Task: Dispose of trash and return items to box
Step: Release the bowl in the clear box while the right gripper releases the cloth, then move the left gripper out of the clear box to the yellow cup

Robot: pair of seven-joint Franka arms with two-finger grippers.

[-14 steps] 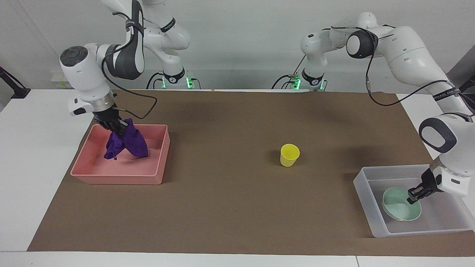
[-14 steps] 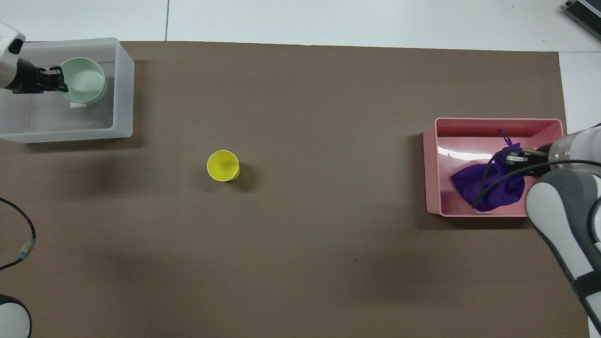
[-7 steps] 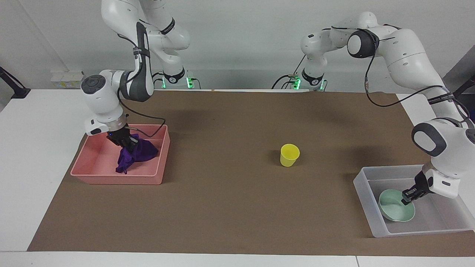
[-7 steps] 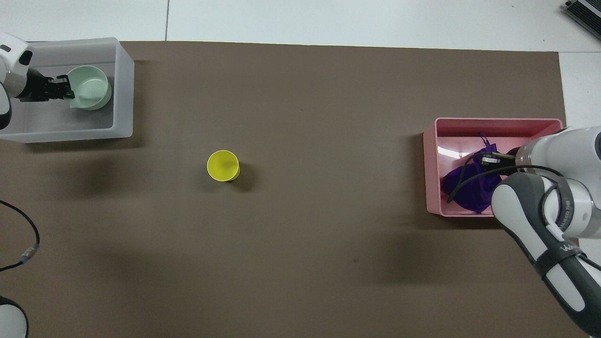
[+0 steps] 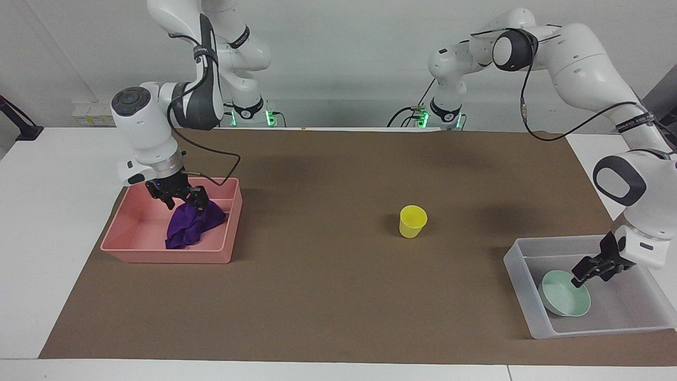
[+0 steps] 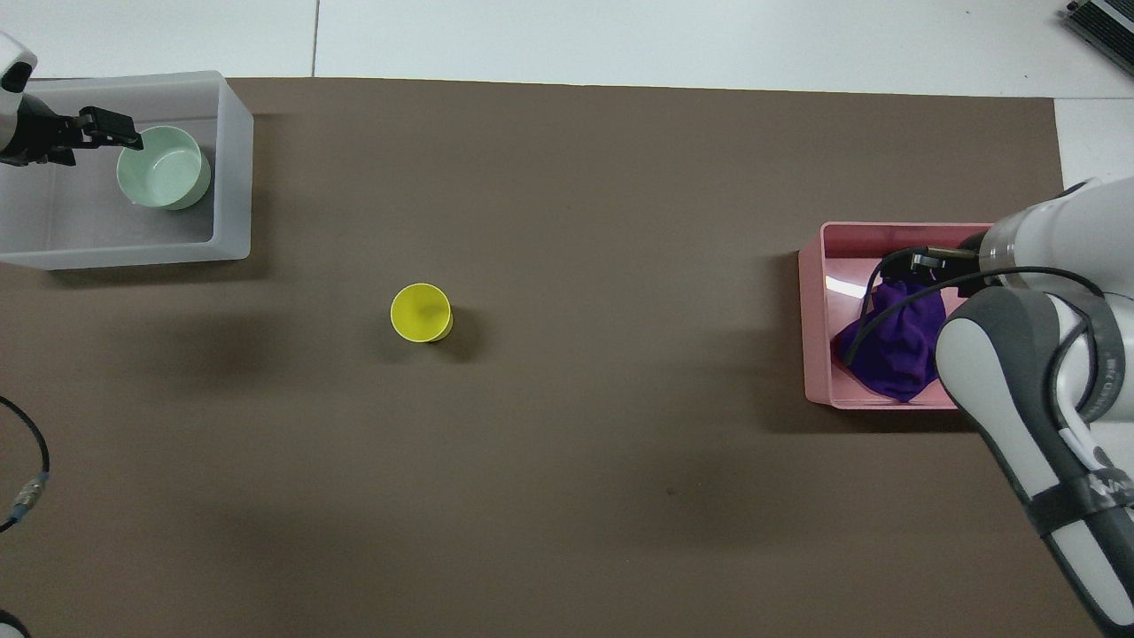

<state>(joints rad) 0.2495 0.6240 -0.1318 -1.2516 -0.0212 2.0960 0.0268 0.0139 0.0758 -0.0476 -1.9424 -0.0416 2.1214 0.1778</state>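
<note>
Right end effector (image 5: 183, 199): fingers spread, over the pink bin (image 5: 127, 244), just above the rag (image 5: 191, 224). Rag lying loose inside the pink bin, bunched against the wall toward the desk's middle; nothing gripped.

Left end effector (image 5: 588, 271): fingers spread, over the box (image 5: 517, 266), just above the bowl's (image 5: 565, 300) rim. Bowl resting on the box floor, tilted slightly against the wall toward the desk's middle; nothing gripped.

Cup (image 5: 412, 220): upright on the mat, near the desk's middle, well apart from both bins (the one item not yet returned).

Step in hand, as judged: withdrawal after both releases. Advised: lift each end effector straight up until clear of the bin walls before any sideways travel, to avoid snagging cloth folds or nudging the bowl. For the cup, left arm better placed; approach from above, close across the rim wall, keep upright in transit.
</note>
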